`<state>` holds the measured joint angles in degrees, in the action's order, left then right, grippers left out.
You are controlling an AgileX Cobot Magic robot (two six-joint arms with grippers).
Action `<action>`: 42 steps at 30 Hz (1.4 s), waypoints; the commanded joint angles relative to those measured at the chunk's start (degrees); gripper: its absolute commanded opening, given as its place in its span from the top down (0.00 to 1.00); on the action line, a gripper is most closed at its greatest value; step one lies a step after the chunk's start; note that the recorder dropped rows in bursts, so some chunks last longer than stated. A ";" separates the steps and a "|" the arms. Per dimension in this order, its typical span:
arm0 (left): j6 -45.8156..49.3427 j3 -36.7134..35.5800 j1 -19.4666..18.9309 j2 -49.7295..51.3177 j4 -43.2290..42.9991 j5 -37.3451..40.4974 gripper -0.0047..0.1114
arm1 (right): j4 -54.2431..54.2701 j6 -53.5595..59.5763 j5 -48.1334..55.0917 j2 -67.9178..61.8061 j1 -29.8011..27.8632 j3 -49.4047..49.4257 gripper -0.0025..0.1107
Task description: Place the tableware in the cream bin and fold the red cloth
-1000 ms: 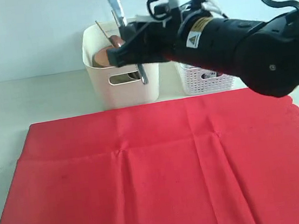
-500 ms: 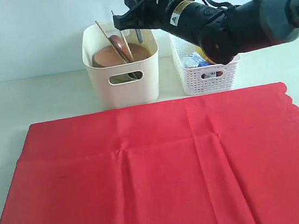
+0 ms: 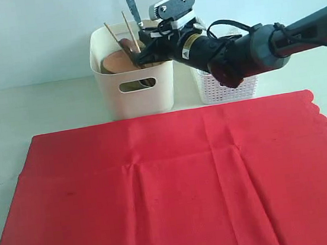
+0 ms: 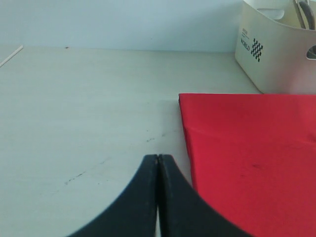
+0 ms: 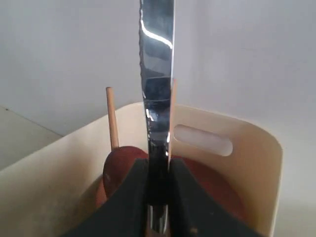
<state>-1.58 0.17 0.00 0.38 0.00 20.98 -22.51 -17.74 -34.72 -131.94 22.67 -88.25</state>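
A white lattice basket (image 3: pixel 231 92) stands at the back of the pale table (image 3: pixel 36 108), right of centre in the exterior view; only its lower front shows. Behind runs a plain light wall (image 3: pixel 33 31). In the left wrist view the tabletop bears faint dark scuffs (image 4: pixel 153 139), and a thin pale sliver (image 4: pixel 11 55), perhaps a stick, lies at its far side.

The right arm (image 3: pixel 250 49) reaches in from the right, stretched nearly level across the upper right of the exterior view. Its right tool (image 5: pixel 158 173) is clamped on the upright silver table knife (image 5: pixel 157 74). The left tool (image 4: pixel 158 158) has its jaws pressed flat together.
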 commanded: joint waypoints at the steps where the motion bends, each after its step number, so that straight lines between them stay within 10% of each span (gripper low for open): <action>1: 0.21 -0.17 0.03 -0.38 0.00 -0.74 0.96 | -3.01 0.73 -1.02 -2.03 -0.14 -2.10 0.98; 16: 0.21 -0.17 0.03 -0.38 0.00 -0.74 0.96 | -3.19 4.52 1.52 -2.21 -0.14 -2.96 0.59; 42: 0.21 -0.17 0.03 -0.38 0.00 -0.74 0.96 | -1.37 -3.96 57.98 17.97 -0.01 -2.96 0.60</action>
<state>-1.58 0.17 0.00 0.38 0.00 20.98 -24.85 -21.50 17.53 -115.52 22.66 -91.13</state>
